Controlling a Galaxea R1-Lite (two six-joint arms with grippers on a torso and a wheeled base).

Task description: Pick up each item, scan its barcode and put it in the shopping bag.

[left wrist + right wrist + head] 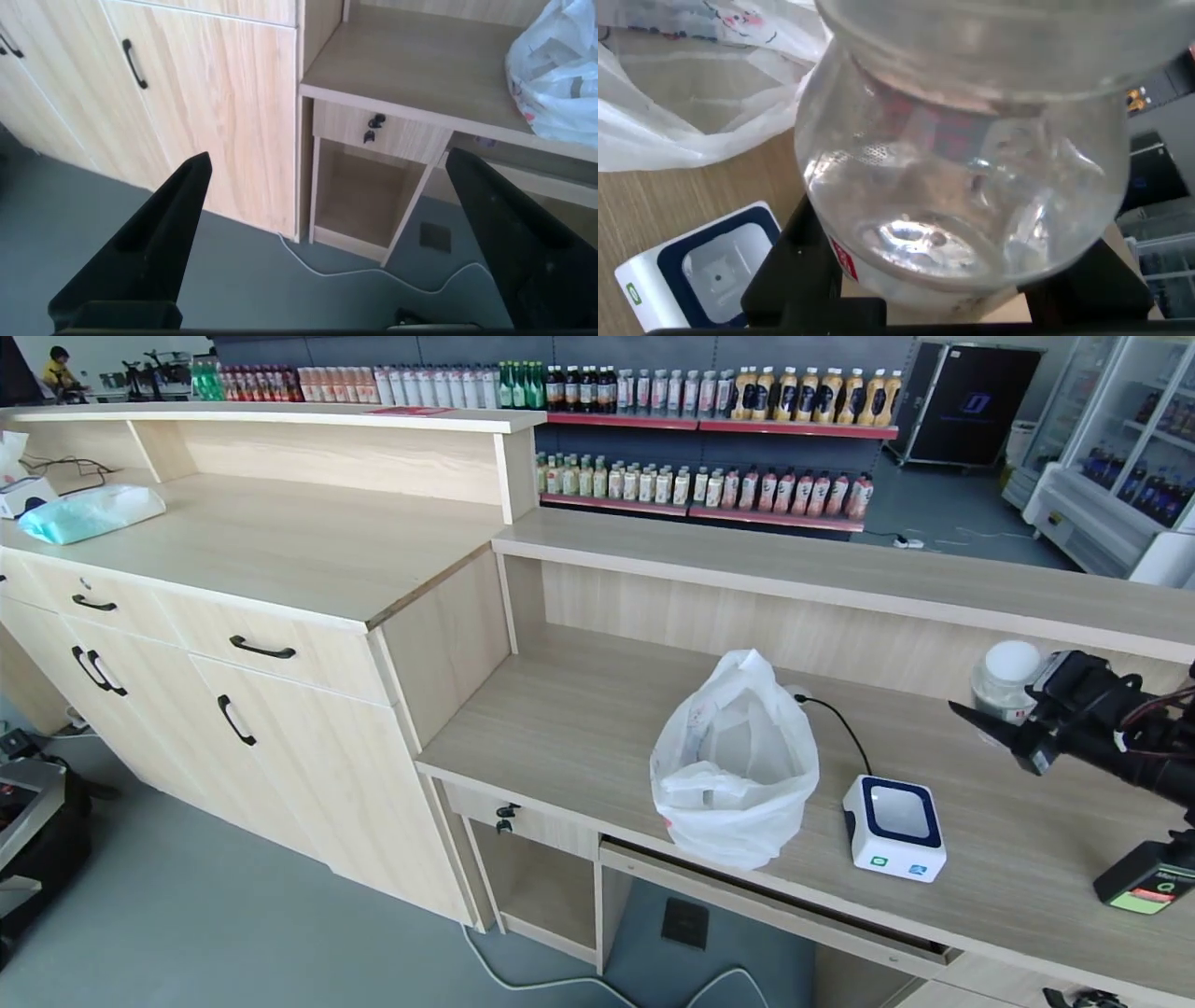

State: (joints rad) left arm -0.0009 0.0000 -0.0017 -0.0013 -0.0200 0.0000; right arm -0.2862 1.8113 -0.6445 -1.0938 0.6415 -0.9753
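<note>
Head view: bottle (1001, 698) axis near vertical, cap (1013, 663) up.

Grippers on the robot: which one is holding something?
The right gripper: it is shut on the clear round jar with a white lid. The left gripper is open and empty.

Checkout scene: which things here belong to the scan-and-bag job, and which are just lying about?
Job:
- clear round jar with white lid, held in the right gripper
- white plastic shopping bag
- white, blue-framed barcode scanner

Lying about:
- pale green plastic packet on the upper wooden counter
- drink bottles on the red shelves
</note>
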